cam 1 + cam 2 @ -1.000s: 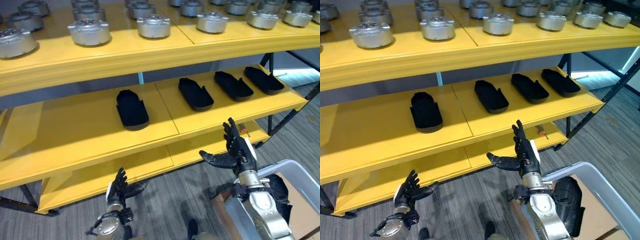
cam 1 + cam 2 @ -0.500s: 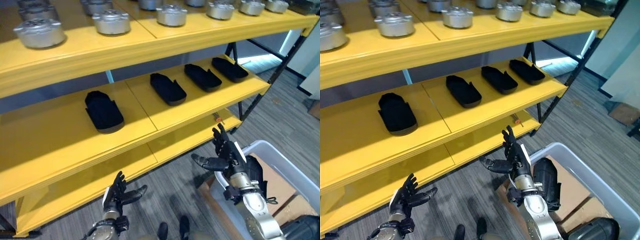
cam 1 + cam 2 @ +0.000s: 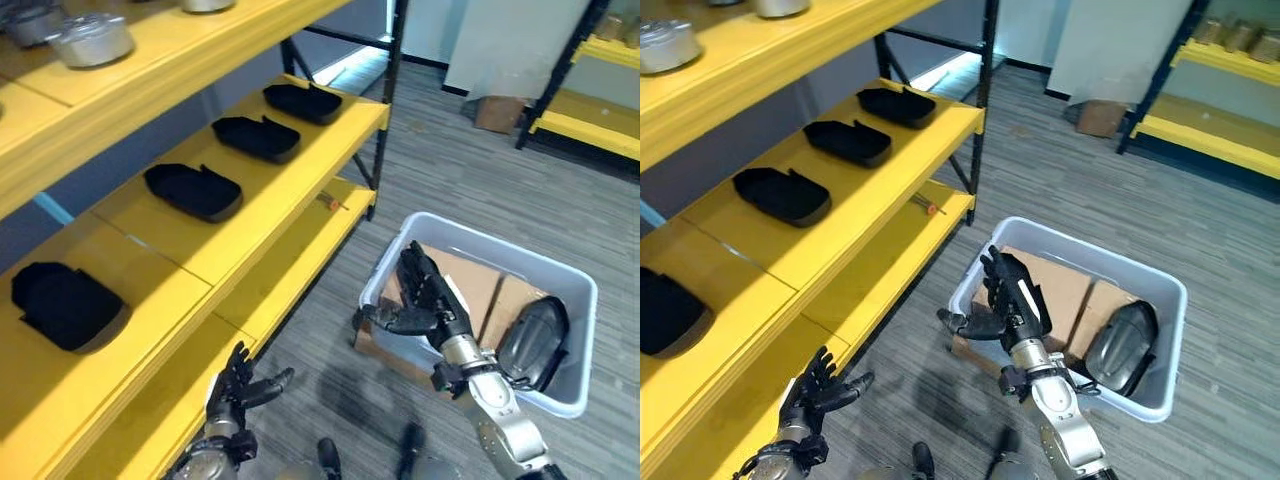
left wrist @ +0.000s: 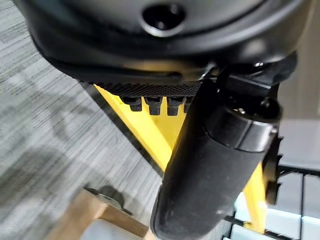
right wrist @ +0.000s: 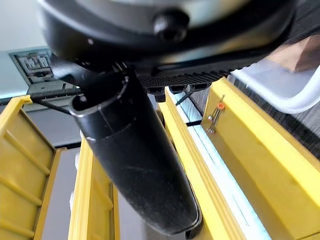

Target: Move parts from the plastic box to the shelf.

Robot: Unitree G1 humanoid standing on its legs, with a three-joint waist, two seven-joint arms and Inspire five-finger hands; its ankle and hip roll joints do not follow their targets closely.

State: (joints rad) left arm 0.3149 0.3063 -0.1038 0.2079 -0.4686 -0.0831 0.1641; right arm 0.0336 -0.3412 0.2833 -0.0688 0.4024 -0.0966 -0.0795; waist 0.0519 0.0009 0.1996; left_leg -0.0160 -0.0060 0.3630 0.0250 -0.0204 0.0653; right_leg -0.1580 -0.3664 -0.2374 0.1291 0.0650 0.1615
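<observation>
Dark right hand [image 3: 425, 305] fingers [image 3: 415, 268] spread (holding nothing) above plastic box [image 3: 575, 330].

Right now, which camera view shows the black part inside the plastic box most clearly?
The right eye view: the black part lies whole against the plastic box wall. The left eye view shows it too, nearer the picture's edge. The right wrist view catches a piece of the box rim, not the part.
</observation>
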